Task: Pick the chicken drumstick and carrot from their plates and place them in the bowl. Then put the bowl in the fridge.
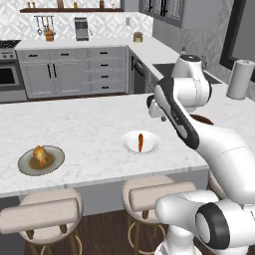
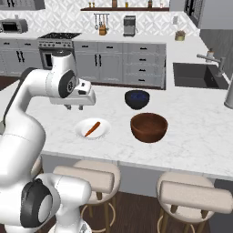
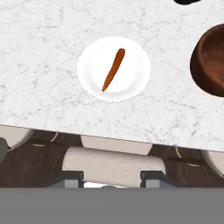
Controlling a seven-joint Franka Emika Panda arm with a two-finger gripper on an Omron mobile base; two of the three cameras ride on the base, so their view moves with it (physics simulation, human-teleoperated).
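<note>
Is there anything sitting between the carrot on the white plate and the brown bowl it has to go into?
Nothing visible. The carrot lies on the white plate, and the brown bowl stands beside it with only bare marble counter between them. A smaller dark bowl sits farther back, off that line.

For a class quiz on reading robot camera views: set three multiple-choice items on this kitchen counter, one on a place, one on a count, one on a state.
1. Where does the carrot lie?
A. on the white plate
B. in the brown bowl
C. on a stool

2. How many bowls stand on the counter?
A. one
B. two
C. three

3. What does the brown bowl hold?
A. the drumstick
B. the carrot
C. nothing

Answers:
1 A, it rests across the plate's middle.
2 B, the brown one and a dark bowl behind it.
3 C, its inside shows bare; the chicken drumstick sits on the olive plate.
</note>
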